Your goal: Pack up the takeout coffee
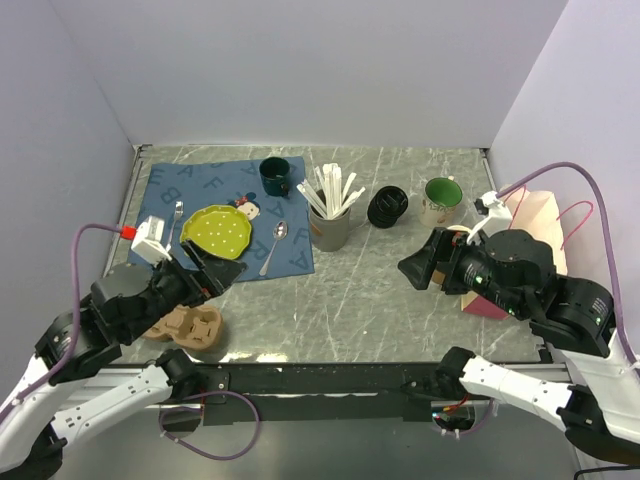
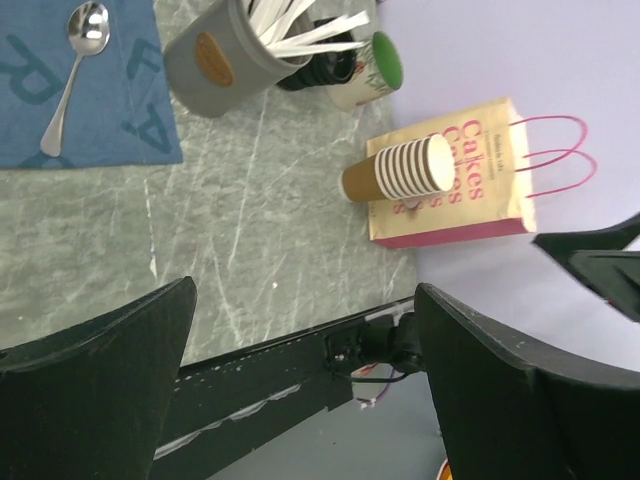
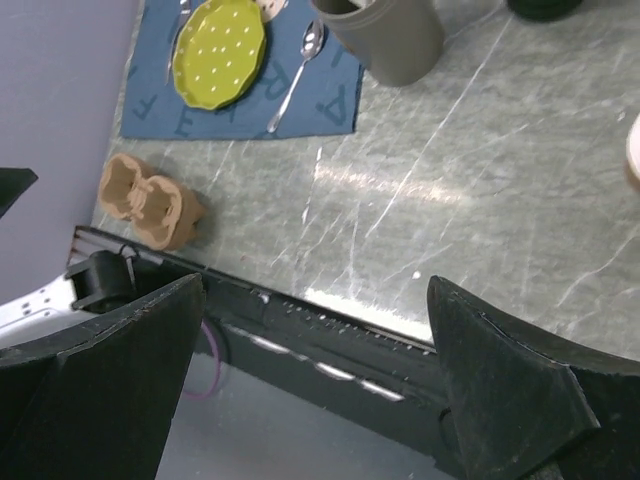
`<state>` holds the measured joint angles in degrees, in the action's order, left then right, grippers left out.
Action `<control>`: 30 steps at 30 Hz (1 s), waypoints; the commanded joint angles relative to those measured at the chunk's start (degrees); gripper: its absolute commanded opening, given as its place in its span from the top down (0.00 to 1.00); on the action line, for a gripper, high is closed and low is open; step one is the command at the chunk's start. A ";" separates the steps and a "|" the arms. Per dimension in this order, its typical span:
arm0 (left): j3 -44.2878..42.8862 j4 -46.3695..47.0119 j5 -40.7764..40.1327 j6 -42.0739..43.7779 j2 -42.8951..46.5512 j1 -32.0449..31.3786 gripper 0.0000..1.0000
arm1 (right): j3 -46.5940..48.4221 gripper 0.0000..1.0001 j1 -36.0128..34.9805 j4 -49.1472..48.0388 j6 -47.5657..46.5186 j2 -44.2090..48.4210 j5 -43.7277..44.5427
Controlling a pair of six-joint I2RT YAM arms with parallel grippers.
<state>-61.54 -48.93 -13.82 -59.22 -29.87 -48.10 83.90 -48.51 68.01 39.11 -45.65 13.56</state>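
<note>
No lidded tan cup shows in any view; the takeout coffee is hidden or out of view. A stack of lidless tan paper cups (image 2: 400, 170) stands upright by a tan "Cakes" paper bag (image 2: 470, 190), which also shows at the right in the top view (image 1: 535, 215). A stack of black lids (image 1: 387, 207) sits at the back. A brown cardboard cup carrier (image 1: 186, 328) stands at the front left, under my left arm. My left gripper (image 1: 215, 270) is open and empty, as its wrist view (image 2: 305, 290) shows. My right gripper (image 1: 415, 266) is open and empty (image 3: 316, 285).
A blue mat (image 1: 200, 190) holds a yellow-green plate (image 1: 217, 231), a spoon (image 1: 275, 245) and a dark green mug (image 1: 275, 176). A grey cup of white stirrers (image 1: 330, 225) and a green-lined mug (image 1: 441, 200) stand at the back. The table's front edge (image 3: 380, 320) is well below both grippers.
</note>
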 commanded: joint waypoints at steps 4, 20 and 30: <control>3.44 2.25 2.74 -0.11 -2.21 -0.16 0.03 | 3.28 0.00 0.52 -0.08 -9.05 -6.08 15.94; 3.09 4.19 5.30 -0.01 -6.79 -0.16 0.03 | 6.02 0.64 29.25 0.72 -29.17 -26.86 3.33; 5.99 4.37 3.45 -1.87 -3.09 -0.16 0.03 | -2.06 0.65 38.84 -2.44 -32.43 -29.14 -2.22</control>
<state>-56.40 -45.84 -9.10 -60.31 -32.80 -48.10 83.74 -11.64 68.95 9.76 -74.24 15.64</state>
